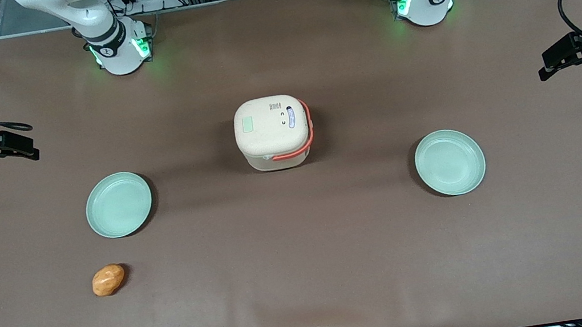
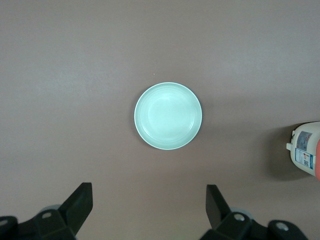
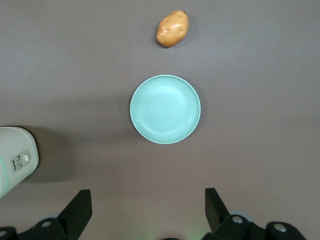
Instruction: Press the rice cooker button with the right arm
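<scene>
While I watch the front view, the rice cooker (image 1: 273, 131) sits lid-shut mid-table between two pale green plates (image 1: 119, 205) (image 1: 450, 162); its lid carries a green patch and small print I cannot read. My gripper (image 1: 14, 146) hangs high at the working arm's end, well apart from it. A potato (image 1: 108, 279) lies nearer the camera than the plate there. On the right wrist view, the fingers (image 3: 77, 207) stand apart over a plate (image 3: 165, 109), beside the cooker's button panel (image 3: 20, 161), markings illegible
</scene>
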Robot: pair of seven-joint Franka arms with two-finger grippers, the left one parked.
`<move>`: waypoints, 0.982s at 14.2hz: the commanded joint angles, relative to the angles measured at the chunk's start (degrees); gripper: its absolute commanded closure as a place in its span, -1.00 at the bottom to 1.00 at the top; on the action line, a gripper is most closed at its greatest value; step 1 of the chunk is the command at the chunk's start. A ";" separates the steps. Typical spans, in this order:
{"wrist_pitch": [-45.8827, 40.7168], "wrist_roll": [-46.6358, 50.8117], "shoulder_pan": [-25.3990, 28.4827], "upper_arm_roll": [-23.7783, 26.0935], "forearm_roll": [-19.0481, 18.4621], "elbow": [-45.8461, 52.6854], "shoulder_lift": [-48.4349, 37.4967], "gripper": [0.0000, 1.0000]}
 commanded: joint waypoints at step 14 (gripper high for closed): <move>-3.29 -0.26 2.29 0.14 -0.64 0.58 -0.09 -1.00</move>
